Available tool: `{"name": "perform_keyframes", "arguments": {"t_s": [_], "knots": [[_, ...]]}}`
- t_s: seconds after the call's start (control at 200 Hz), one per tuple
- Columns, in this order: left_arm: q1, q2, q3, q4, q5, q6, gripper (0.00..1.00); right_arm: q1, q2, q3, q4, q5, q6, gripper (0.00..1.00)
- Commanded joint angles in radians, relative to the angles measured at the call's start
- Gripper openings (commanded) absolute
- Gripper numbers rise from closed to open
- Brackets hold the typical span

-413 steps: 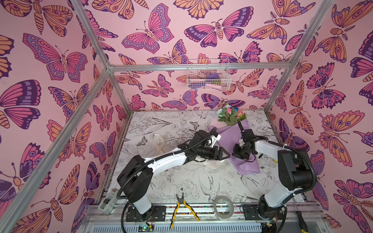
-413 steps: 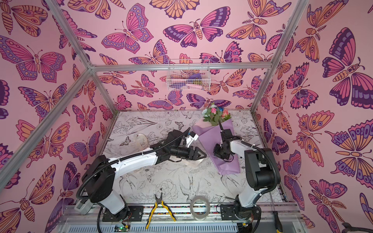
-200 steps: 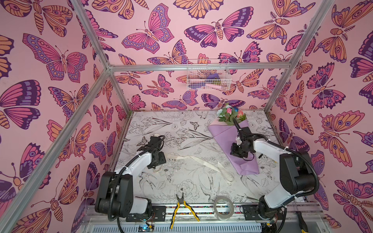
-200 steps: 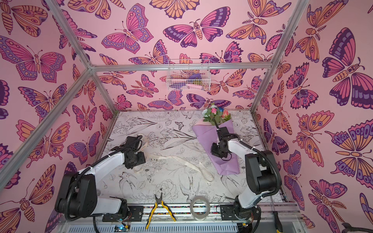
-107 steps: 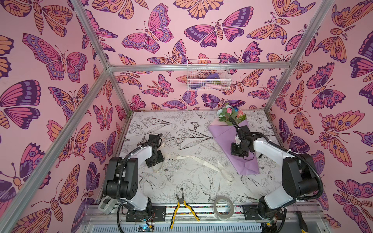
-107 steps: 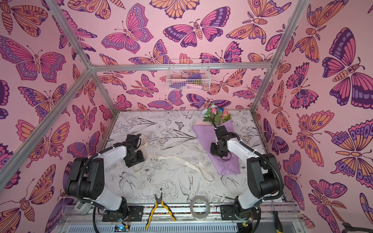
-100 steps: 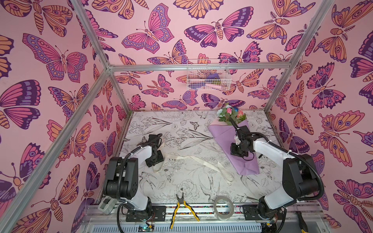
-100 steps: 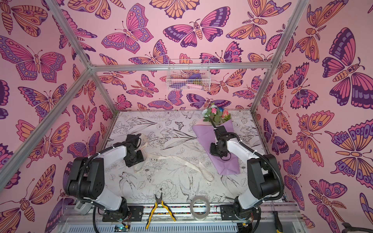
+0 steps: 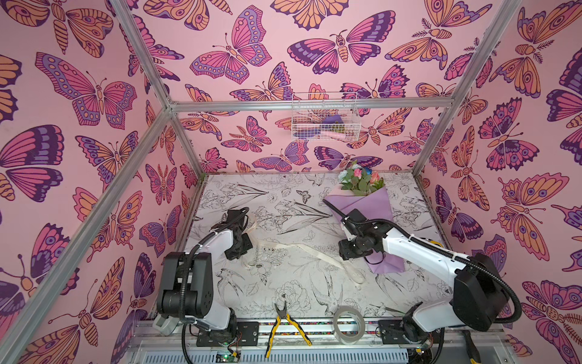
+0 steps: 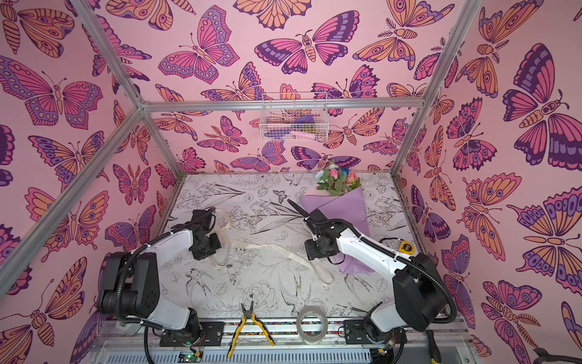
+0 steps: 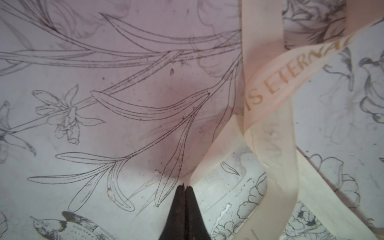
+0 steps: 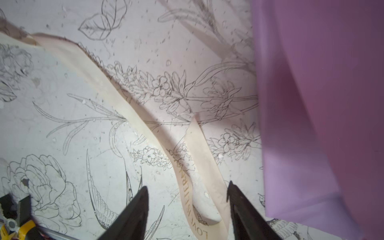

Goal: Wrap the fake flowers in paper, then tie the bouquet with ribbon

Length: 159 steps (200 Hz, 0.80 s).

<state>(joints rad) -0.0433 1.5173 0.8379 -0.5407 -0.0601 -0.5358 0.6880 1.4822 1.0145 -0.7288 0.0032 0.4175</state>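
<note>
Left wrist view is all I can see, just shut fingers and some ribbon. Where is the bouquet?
Observer: The bouquet lies flat on the right side of the table, with the fake flowers at its far end.
Operator: Is the ribbon tied around it?
Observer: No. The ribbon lies loose across the table and ends in a loop beside the bouquet's narrow end.
Operator: What's the right hand doing?
Observer: The right hand is open above that loop, a finger on either side of it.
</note>
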Motion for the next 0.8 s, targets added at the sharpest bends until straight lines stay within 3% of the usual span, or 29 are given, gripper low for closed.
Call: {"name": "perform_keyframes", "arguments": {"t_s": [0.0, 0.175, 0.386, 0.546, 0.791], "knots": [[0.028, -0.041, -0.019, 0.002, -0.012, -0.001, 0.00, 0.073, 0.033, -0.027, -0.052, -0.005, 0.002, 0.70], [0.098, -0.108, 0.006, -0.018, -0.028, 0.031, 0.00, 0.120, 0.129, -0.062, -0.037, 0.019, 0.045, 0.67], [0.236, -0.193, 0.148, -0.110, -0.127, 0.116, 0.00, 0.117, 0.233, -0.012, -0.086, 0.169, 0.100, 0.30], [0.331, -0.221, 0.343, -0.165, -0.324, 0.180, 0.00, 0.103, 0.199, 0.028, -0.123, 0.226, 0.123, 0.10], [0.361, -0.164, 0.654, -0.112, -0.651, 0.380, 0.00, 0.047, 0.097, 0.045, -0.174, 0.243, 0.181, 0.05]]}}
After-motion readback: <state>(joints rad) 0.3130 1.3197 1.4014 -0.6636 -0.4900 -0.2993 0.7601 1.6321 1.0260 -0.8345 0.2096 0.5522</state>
